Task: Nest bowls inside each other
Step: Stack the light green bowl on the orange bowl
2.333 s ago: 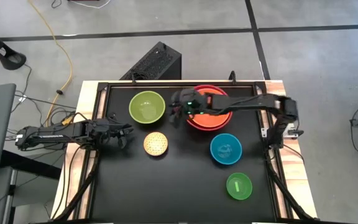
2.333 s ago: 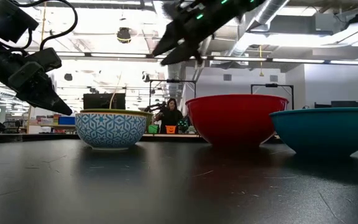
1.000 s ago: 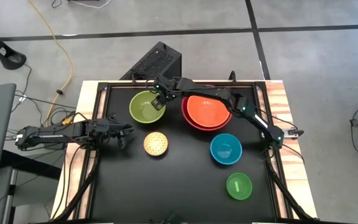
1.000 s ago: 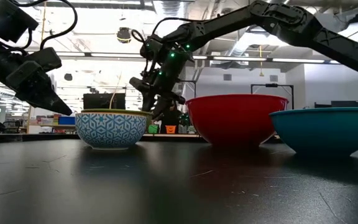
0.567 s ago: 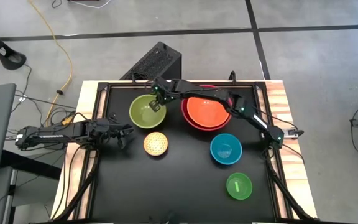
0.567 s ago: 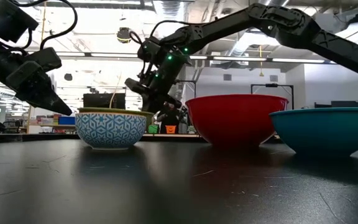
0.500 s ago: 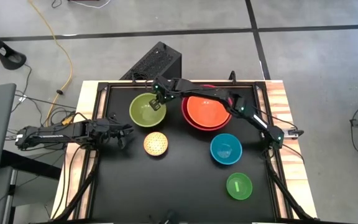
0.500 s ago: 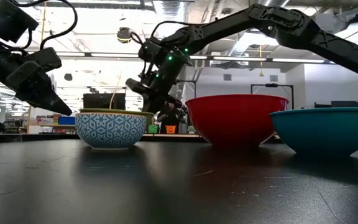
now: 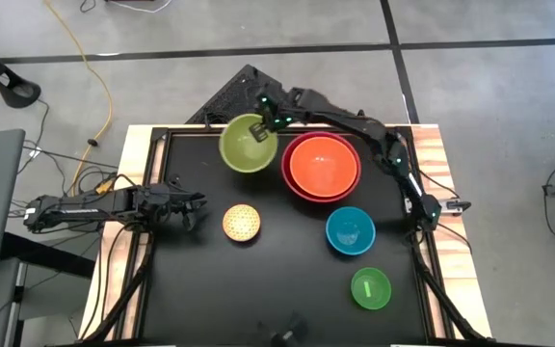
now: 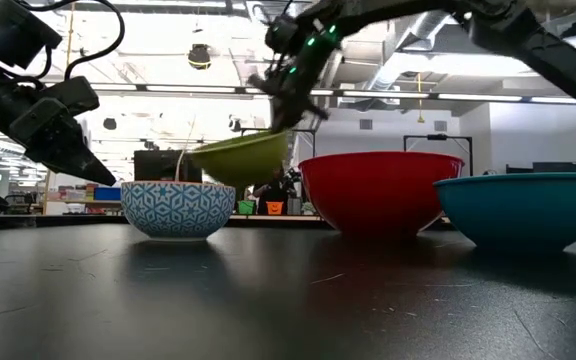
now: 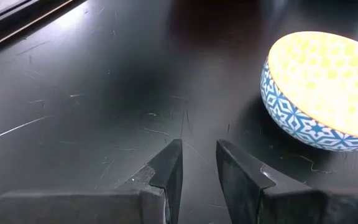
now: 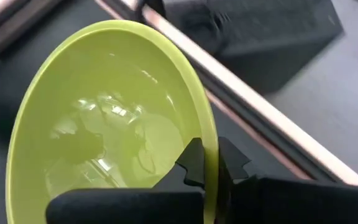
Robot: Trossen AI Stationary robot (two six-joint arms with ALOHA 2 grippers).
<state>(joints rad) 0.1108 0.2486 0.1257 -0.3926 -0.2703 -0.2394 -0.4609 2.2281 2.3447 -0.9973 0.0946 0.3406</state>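
Note:
The lime green bowl (image 9: 249, 146) hangs above the table's far side, left of the orange bowl (image 9: 323, 164), which sits nested in the red bowl (image 9: 300, 190). My right gripper (image 9: 261, 125) is shut on its rim. The small speckled yellow bowl (image 9: 242, 223), the blue bowl (image 9: 350, 231) and the small bright green bowl (image 9: 371, 288) stand on their bases on the black table. My left gripper (image 11: 197, 163) waits at the table's left, just left of the speckled bowl (image 11: 325, 87), its fingers a narrow gap apart with nothing between them. My right gripper pinches the lime green bowl's rim (image 12: 211, 146) on its far right side, one finger inside the bowl and one outside. The fingers slant down from above and from the far right. The bowl (image 10: 240, 158) hangs clear of the table, tilted, with the held side highest.
A raised rail (image 9: 258, 133) runs along the table's far edge, with a black box (image 9: 244, 92) on the floor behind it. The near left part of the table top (image 9: 258, 289) is bare.
My right gripper has shut on the lime green bowl's rim, then risen and moved toward the table's far edge and right. The bowl has been lifted clear of the table and now hangs tilted closer to the red bowl.

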